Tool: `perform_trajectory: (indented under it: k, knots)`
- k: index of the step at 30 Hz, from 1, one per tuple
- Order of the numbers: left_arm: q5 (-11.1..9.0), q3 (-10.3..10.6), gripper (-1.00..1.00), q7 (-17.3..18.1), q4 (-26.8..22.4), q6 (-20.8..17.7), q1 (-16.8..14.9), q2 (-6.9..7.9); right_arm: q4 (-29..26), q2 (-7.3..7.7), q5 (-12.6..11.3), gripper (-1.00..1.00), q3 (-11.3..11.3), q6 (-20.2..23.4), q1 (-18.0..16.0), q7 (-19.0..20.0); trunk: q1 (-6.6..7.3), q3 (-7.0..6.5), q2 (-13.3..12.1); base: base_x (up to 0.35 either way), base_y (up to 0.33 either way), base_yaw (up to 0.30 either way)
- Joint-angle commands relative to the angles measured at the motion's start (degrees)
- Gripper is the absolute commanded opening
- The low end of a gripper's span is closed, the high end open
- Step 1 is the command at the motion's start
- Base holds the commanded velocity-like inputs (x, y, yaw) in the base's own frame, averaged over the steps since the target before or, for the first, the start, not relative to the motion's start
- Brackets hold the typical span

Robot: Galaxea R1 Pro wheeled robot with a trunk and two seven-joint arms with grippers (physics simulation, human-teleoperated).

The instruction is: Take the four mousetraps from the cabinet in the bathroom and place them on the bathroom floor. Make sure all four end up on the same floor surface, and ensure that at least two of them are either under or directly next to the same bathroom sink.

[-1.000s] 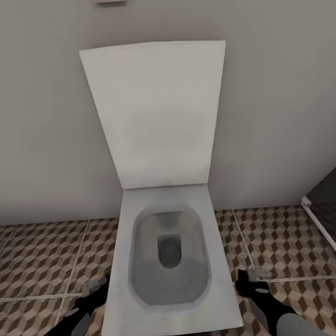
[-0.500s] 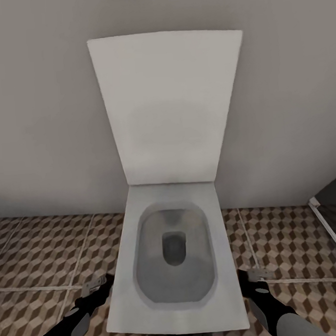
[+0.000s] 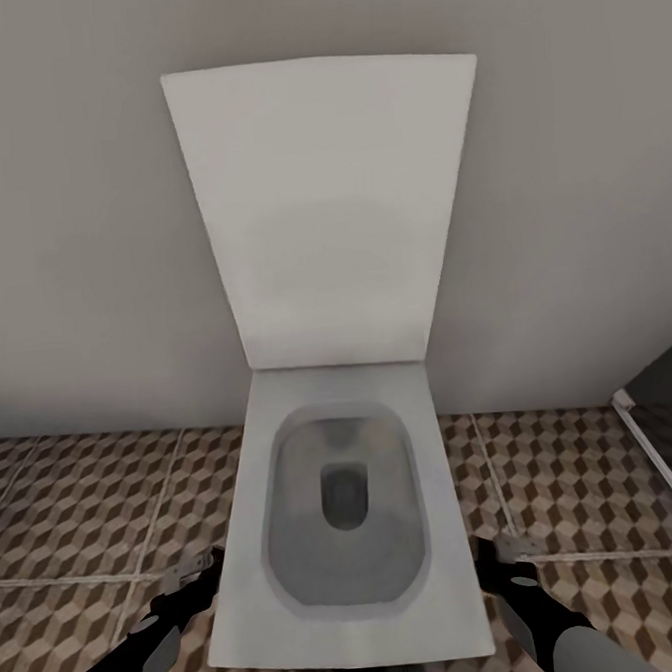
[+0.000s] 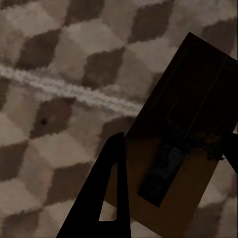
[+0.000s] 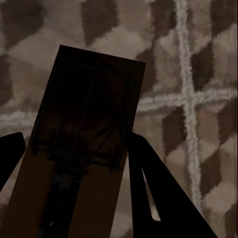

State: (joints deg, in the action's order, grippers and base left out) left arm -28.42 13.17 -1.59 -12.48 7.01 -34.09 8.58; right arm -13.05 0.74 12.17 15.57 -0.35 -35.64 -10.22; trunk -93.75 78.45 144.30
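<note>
Each arm carries one flat brown wooden mousetrap with grey metal parts: the left gripper (image 4: 168, 163) has its jaws closed on the left trap (image 4: 183, 134), the right gripper (image 5: 74, 163) likewise on the right trap (image 5: 84, 148). Both traps run lengthwise out from the jaws, above the cube-patterned brown and beige floor tiles (image 3: 77, 504), either side of a white square toilet (image 3: 345, 536). No sink shows here.

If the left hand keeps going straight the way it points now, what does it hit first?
Most likely the bathroom floor. The left hand, shut on a mousetrap, looks down at bare cube-patterned tile. How far off is unclear.
</note>
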Motion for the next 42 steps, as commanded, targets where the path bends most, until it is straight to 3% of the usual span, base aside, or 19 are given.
perform_trajectory:
  k: [1,10,26,42]
  knots:
    - [-0.4,0.5,-1.0,-0.2,0.0,0.2,0.0,0.04,0.0,-0.04,0.5,-1.0,0.4,0.0,0.0,-0.1,0.01,0.03,0.0,0.0,0.0,-0.223]
    - [-0.4,0.5,-1.0,-0.2,0.0,0.2,0.0,0.04,0.0,-0.04,0.5,-1.0,0.4,0.0,0.0,-0.3,0.01,0.04,0.0,0.0,0.0,-0.194]
    - [-0.4,0.5,-1.0,-0.2,0.0,0.2,0.0,0.04,0.0,-0.13,0.5,-1.0,0.4,0.6,0.0,0.0,0.01,0.08,0.0,0.0,0.0,-0.014]
    - [-0.3,0.5,-1.0,-0.2,0.0,0.3,0.0,0.06,0.0,-0.05,0.5,-1.0,0.4,0.6,0.0,0.4,0.01,1.41,0.0,0.0,0.0,0.0]
